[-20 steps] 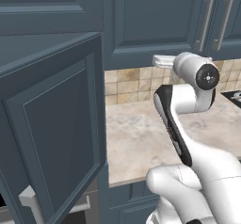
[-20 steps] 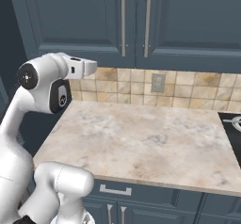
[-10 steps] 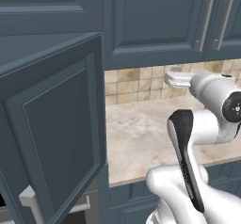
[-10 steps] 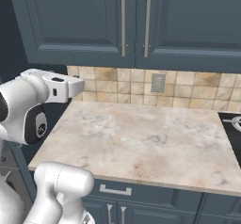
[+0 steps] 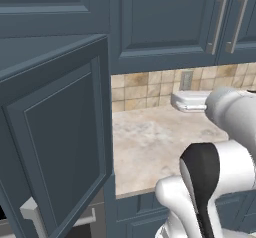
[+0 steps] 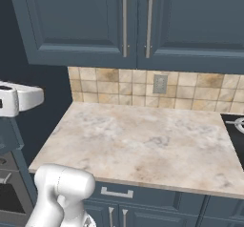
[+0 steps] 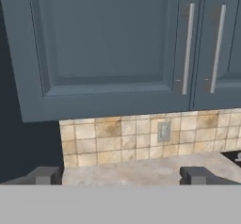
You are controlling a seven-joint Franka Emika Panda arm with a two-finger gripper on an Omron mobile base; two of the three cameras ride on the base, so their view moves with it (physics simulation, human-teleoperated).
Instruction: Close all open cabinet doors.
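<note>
Open cabinet door [image 5: 60, 137] fills the left of the left base view, swung well out from the cabinet run toward the camera; its lower left corner and left side are cut off by the frame edge, but hinge side is seen. Long axis upright; recessed centre panel faces right and toward the camera, the hinged vertical edge stands nearest the counter [image 5: 155, 142]. Behind and below the door a pale grey bar [image 5: 35, 213] shows in part; what it belongs to is hard to make out. Two upper doors above the counter sit flush and shut, left upper door [image 6: 81, 21] and right upper door [image 6: 195, 16], each with a slim upright silver handle beside the centre seam [image 6: 125, 23]; tops of both are cut off. Tiled wall [image 6: 119, 87] under them carries an outlet plate [image 6: 159, 83]. Dark stove edge [image 6: 236, 130] is cropped at the right border. Arm's hand section [image 6: 19, 98] is cut by the left edge in the right base view; in the left base view the arm body covers the counter's right part. Claw [image 7: 120, 176]: two dark fingertips [image 7: 44, 175] stand well apart with nothing between them, released, aimed at the tiled wall below the shut upper doors.
</note>
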